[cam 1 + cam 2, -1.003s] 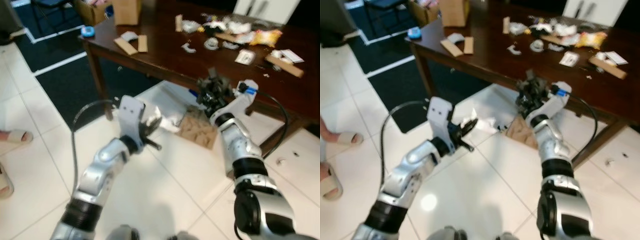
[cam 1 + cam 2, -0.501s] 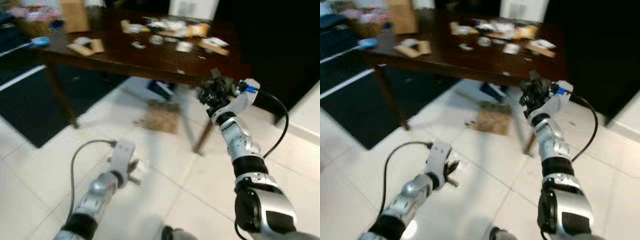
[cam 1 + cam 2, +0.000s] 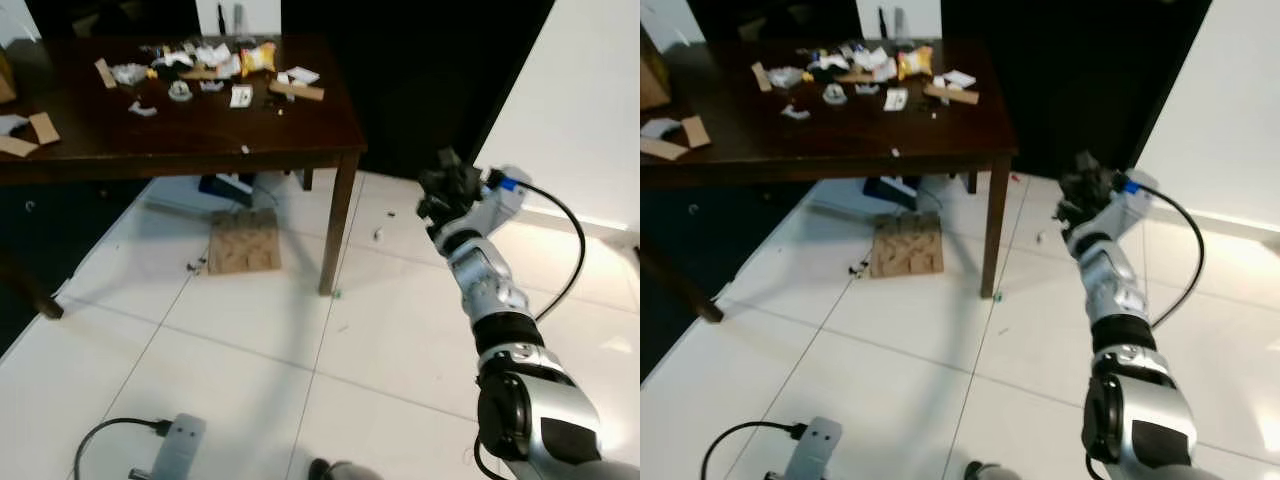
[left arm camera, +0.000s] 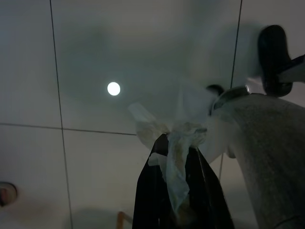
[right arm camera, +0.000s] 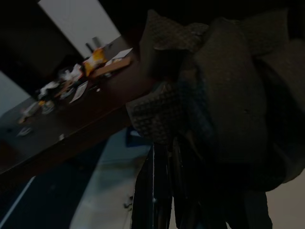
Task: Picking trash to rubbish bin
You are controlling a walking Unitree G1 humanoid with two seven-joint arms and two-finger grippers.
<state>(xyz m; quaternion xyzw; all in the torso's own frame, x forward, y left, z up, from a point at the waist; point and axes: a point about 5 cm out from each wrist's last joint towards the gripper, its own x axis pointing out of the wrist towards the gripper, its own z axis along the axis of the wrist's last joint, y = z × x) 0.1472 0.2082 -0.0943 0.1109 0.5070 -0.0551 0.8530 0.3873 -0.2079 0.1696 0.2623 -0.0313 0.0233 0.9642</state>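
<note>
The right gripper (image 3: 447, 182) is raised at the right of the frame, out past the corner of the dark wooden table (image 3: 200, 135), with its fingers closed on a stiff, dark piece of moulded packaging. In the right wrist view that packaging sticks out beyond the two black fingers (image 5: 157, 191).

The left arm is low; its wrist block (image 3: 175, 450) with a black cable sits at the bottom left of the head view. In the left wrist view the left gripper (image 4: 178, 191) is pinched shut on a scrap of pale crumpled wrapper (image 4: 176, 152), which sticks out above the fingertips over the white tiled floor (image 4: 95, 47).

On the table top, in the upper left of the head view, lies a scatter of trash (image 3: 200, 70): paper scraps, wrappers and cardboard strips. A flat piece of brown cardboard (image 3: 243, 242) lies on the tiles under the table, near its front leg (image 3: 335, 225).
</note>
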